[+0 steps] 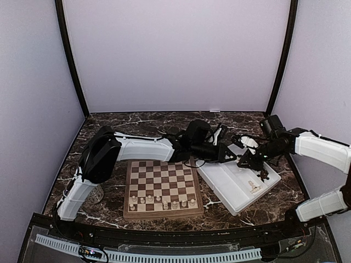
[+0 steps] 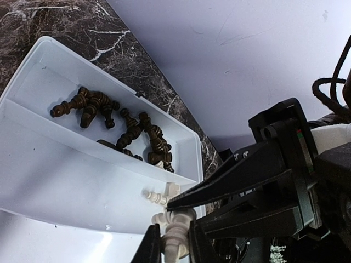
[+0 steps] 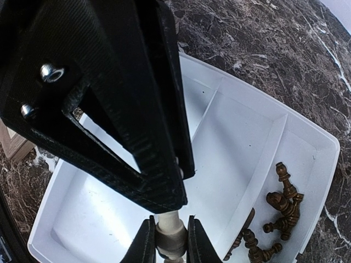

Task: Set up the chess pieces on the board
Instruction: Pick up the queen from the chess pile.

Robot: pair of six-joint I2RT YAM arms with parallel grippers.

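The board (image 1: 162, 176) lies left of centre with several cream chess pieces (image 1: 164, 204) on its near rows. Both grippers meet above the white tray (image 1: 227, 192). My left gripper (image 2: 171, 233) is shut on a cream piece (image 2: 176, 241). My right gripper (image 3: 167, 230) is shut on a cream piece (image 3: 169, 236), apparently the same one held from the other end. The two grippers (image 1: 233, 156) (image 1: 245, 161) touch tip to tip. Dark pieces (image 2: 109, 115) (image 3: 281, 208) lie in the tray's end compartment. Another cream piece (image 2: 156, 196) lies in the tray under the grippers.
The tray (image 2: 55, 175) (image 3: 241, 137) sits tilted, right of the board, on the dark marble table (image 1: 137, 125). Pale walls enclose the back and sides. A small clear object (image 1: 96, 195) stands by the left arm's base. A black rail runs along the near edge.
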